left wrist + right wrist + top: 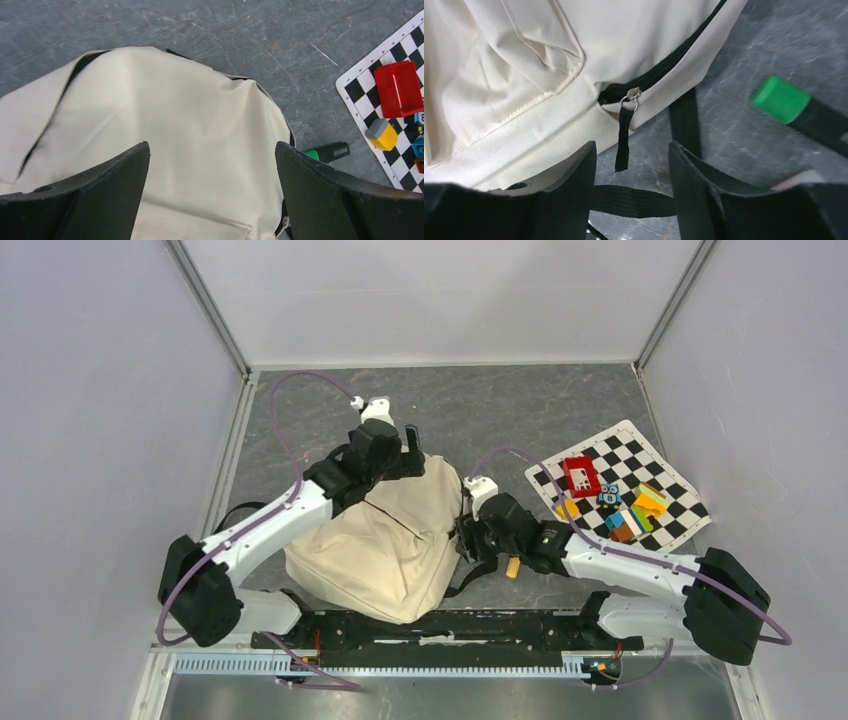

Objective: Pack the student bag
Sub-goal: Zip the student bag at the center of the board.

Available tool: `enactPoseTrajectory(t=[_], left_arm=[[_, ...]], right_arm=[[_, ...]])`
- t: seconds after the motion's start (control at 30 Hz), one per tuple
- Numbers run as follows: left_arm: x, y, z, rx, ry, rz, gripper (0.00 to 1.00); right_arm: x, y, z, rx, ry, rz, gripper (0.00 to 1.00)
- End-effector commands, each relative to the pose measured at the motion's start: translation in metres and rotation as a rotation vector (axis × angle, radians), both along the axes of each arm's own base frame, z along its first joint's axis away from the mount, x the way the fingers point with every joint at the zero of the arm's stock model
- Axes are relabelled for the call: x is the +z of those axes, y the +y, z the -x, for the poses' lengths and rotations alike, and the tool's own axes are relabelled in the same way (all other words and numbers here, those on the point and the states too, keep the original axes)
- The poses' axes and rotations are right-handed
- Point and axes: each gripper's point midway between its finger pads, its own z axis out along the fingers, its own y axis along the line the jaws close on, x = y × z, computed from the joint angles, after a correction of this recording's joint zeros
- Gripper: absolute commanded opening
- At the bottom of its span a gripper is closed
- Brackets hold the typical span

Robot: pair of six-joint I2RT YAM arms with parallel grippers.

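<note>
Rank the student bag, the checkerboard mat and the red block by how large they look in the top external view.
1. student bag
2. checkerboard mat
3. red block
All three sit on the table, and the size gaps are plain.

Back wall (440,295): you see a plain pale panel across the top of the frame, the brightest surface there.
Side walls: the left wall (90,420) and right wall (770,390) give you flat grey-lilac panels down both edges of the frame.
Corner posts: a metal left post (207,302) and right post (672,302) slant in from the upper corners.
Tabletop (500,410): you look at dark grey, veined with paler streaks; your wrist views show fine scratches.
Front edge: a black rail (500,625) crosses the lower frame, with a pale ribbed strip (400,665) below it.
Light: you get even, diffuse light with soft shadows.
</note>
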Motion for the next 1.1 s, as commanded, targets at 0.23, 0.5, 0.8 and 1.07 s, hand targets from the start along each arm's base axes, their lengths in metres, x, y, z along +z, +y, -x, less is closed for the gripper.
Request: enactPoseTrajectory(t=[0.23, 0.5, 0.8, 1.07], left_arm=[[-0.005, 0.079, 0.041, 0.001, 0.141, -0.079, 1.00], [-0.003, 0.119, 0.060, 0.049, 0.130, -0.120, 1.00], [0.003, 0.163, 0.072, 0.181, 0.043, -0.233, 1.00], [0.013, 0.154, 0.088, 0.151, -0.016, -0.114, 1.00]], right_arm=[[0.047, -0.014, -0.059, -0.093, -0.089, -0.023, 0.85], [0.040, 0.006, -0.078, -0.080, -0.063, -0.110, 0.84], [0.026, 0.021, -0.102, -0.074, -0.069, -0.058, 0.20], [0.053, 0.041, -0.182, -0.095, -0.266, 0.079, 0.00]])
